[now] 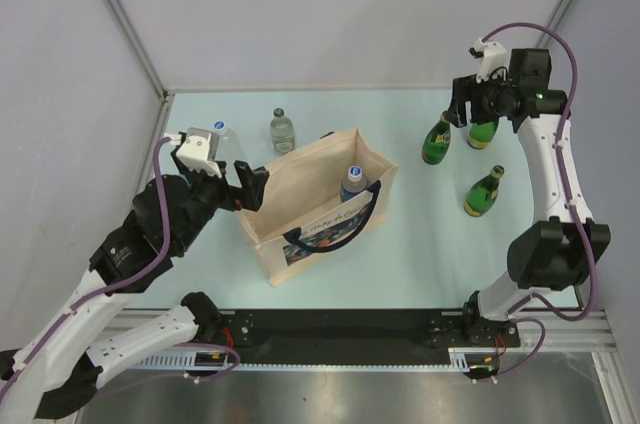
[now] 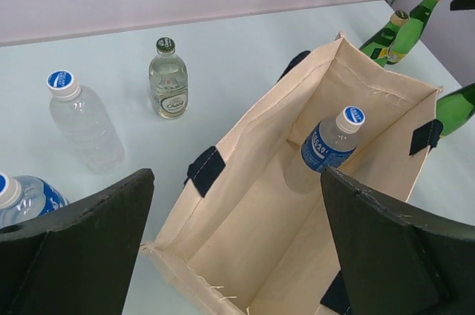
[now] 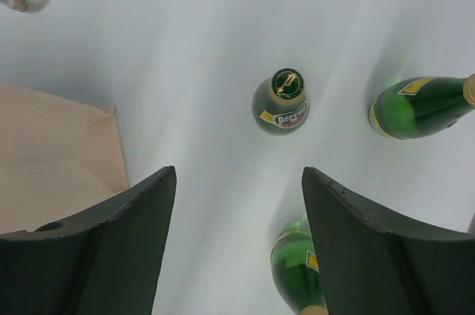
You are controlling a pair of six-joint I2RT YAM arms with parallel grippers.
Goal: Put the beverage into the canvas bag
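At the far left, two loose water bottles (image 2: pixel 80 122) with blue caps stand on the table (image 1: pixel 420 244). The left gripper (image 1: pixel 240 184) hangs beside them with its jaws spread wide and nothing between them. It is just off the left end of the canvas bag (image 1: pixel 310 189), facing the bag's open mouth. A small glass bottle (image 1: pixel 283 130) stands just beyond the bag's far side. The bag stands upright mid-table, and a blue-labelled water bottle (image 1: pixel 354 182) stands inside it at the right end. To the right, apart from the bag, three green bottles (image 1: pixel 437 139) stand upright. The right gripper (image 1: pixel 470 109) hovers above the far two, jaws apart, gripping nothing.
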